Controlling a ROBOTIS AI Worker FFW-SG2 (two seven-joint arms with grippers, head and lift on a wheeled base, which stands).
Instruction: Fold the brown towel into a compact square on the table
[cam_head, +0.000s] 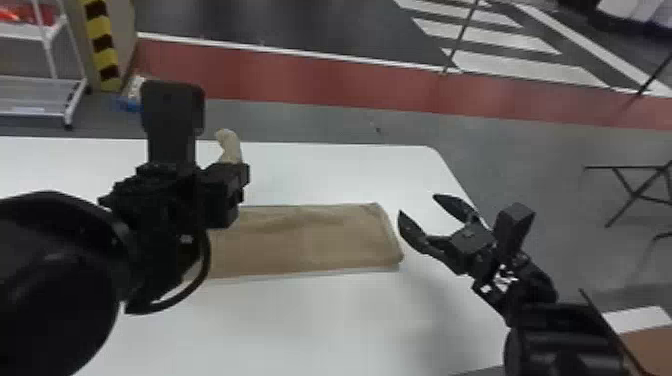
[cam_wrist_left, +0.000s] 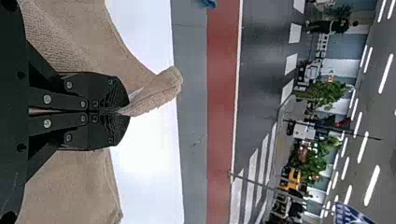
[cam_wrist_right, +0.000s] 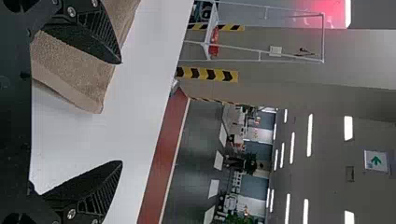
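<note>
Below the left pincer (cam_wrist_left: 124, 111), which pinches part of it, the towel (cam_head: 310, 237) lies as a long strip on the counter (cam_head: 320, 325), its free end beside the spread right pincer (cam_head: 417, 204). Neat folding likely calls for carrying the held end over low, edges matched before release.
</note>
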